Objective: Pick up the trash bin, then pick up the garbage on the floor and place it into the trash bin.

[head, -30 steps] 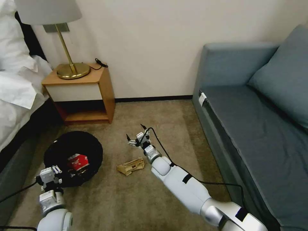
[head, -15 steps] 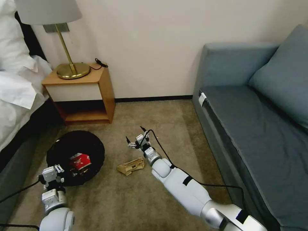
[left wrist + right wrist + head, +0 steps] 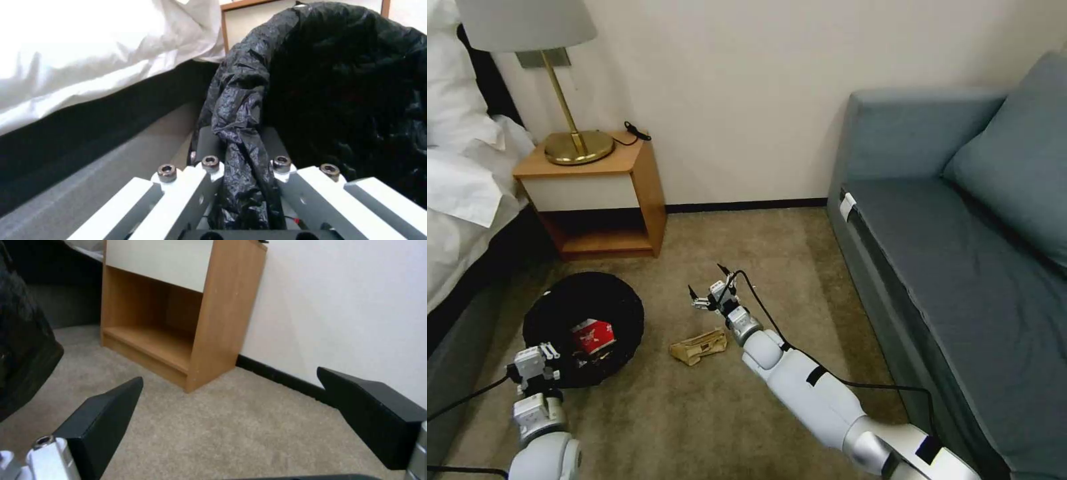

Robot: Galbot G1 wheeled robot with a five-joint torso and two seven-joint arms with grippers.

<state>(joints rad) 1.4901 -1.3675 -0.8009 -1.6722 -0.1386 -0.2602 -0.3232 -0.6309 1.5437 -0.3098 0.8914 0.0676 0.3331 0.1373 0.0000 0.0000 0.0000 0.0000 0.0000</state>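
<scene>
The trash bin (image 3: pixel 560 307), round and lined with a crinkly black bag, is at the left by the bed. A red snack bag (image 3: pixel 590 335) lies inside it. My left gripper (image 3: pixel 542 357) is shut on the bin's near rim. In the left wrist view the left gripper (image 3: pixel 240 143) pinches the black bag (image 3: pixel 338 83) between its fingers. A crumpled tan paper wrapper (image 3: pixel 698 347) lies on the carpet between bin and right arm. My right gripper (image 3: pixel 704 280) hovers open just beyond the wrapper, and in its wrist view the right gripper (image 3: pixel 229 376) holds nothing.
A wooden nightstand (image 3: pixel 627 193) with a brass lamp (image 3: pixel 577 143) stands against the wall behind the bin; the nightstand (image 3: pixel 186 316) faces the right gripper. The white-sheeted bed (image 3: pixel 460 200) runs along the left, a blue-grey sofa (image 3: pixel 960 253) along the right. Open carpet (image 3: pixel 747 240) lies between.
The left gripper and the bin in its hold have shifted slightly to the right. The right gripper has barely moved.
</scene>
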